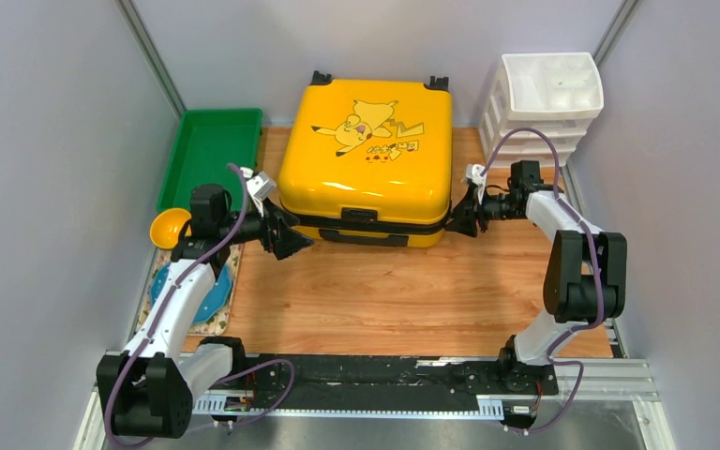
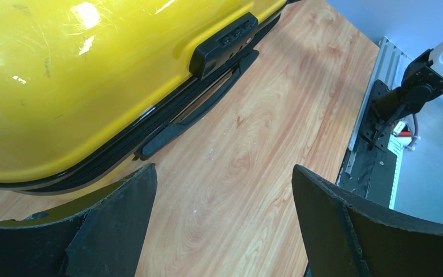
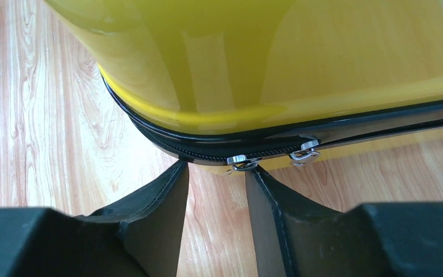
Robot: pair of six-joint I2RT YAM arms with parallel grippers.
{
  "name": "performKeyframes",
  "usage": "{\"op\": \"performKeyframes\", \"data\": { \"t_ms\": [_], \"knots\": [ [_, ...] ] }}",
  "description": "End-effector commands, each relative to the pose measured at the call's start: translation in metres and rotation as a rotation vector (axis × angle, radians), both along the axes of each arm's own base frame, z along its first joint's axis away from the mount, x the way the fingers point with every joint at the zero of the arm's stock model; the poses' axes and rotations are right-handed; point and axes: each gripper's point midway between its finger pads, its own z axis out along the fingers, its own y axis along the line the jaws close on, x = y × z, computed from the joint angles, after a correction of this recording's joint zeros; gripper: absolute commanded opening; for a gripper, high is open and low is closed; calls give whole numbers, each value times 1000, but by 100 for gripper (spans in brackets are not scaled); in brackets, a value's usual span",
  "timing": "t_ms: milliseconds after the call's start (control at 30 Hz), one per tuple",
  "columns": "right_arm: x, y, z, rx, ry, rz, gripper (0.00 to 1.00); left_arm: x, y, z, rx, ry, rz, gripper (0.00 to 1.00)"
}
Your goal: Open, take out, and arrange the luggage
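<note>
The yellow Pikachu-print suitcase (image 1: 366,159) lies flat and closed at the back middle of the wooden table. My left gripper (image 1: 295,239) is open and empty beside its near-left corner; the left wrist view shows the shell (image 2: 63,75), the black lock (image 2: 225,43) and the side handle (image 2: 199,109), with my gripper (image 2: 224,173) over bare wood. My right gripper (image 1: 452,223) is at the near-right corner, at the zip line. In the right wrist view it (image 3: 216,168) is narrowly open with nothing between the fingers. A silver zip pull (image 3: 242,162) sits at the right fingertip and a second pull (image 3: 304,153) lies beside it.
A green tray (image 1: 208,150) stands at the back left and a white drawer unit (image 1: 548,98) at the back right. A yellow bowl (image 1: 169,228) and a blue plate (image 1: 211,302) on a mat sit by the left arm. A metal rail (image 1: 384,380) runs along the near edge.
</note>
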Motion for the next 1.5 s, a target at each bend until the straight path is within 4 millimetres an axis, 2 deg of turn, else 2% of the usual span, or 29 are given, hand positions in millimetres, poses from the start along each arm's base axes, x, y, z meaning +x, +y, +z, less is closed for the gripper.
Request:
{"op": "performKeyframes", "data": {
  "t_ms": [0,133,200,233,333,733,800,867,933,1100,1233,1367,1400,1467],
  "knots": [
    [13,20,36,92,-118,73,45,2,-1,5,-9,-47,-13,94],
    [8,24,41,102,-127,95,37,2,-1,6,-10,-50,-16,94],
    [8,24,42,89,-144,108,43,1,-1,6,-10,-50,-17,94],
    [8,24,40,83,-140,108,53,1,-1,5,-10,-47,-17,94],
    [11,20,35,52,-165,122,61,-1,-1,4,-10,-42,-19,93],
    [27,16,39,16,-244,189,60,0,-2,0,-17,-27,-31,93],
    [22,18,40,32,-222,201,56,1,-2,-1,-15,-30,-30,92],
    [20,22,47,52,-240,228,45,2,-2,-1,-12,-31,-25,92],
    [9,26,48,66,-198,245,36,2,-2,-1,-15,-35,-27,92],
    [-1,29,53,114,-145,230,24,1,-3,1,-28,-24,-23,91],
    [-10,28,53,112,-117,219,9,1,-2,1,-24,-28,-19,91],
    [-20,27,49,108,-85,196,0,0,-2,0,-29,-30,-11,91],
    [-14,27,49,105,-98,181,0,0,-2,0,-29,-30,-6,91],
    [-21,27,47,110,-39,146,0,1,-2,-1,-32,-24,3,90]
  ]
}}
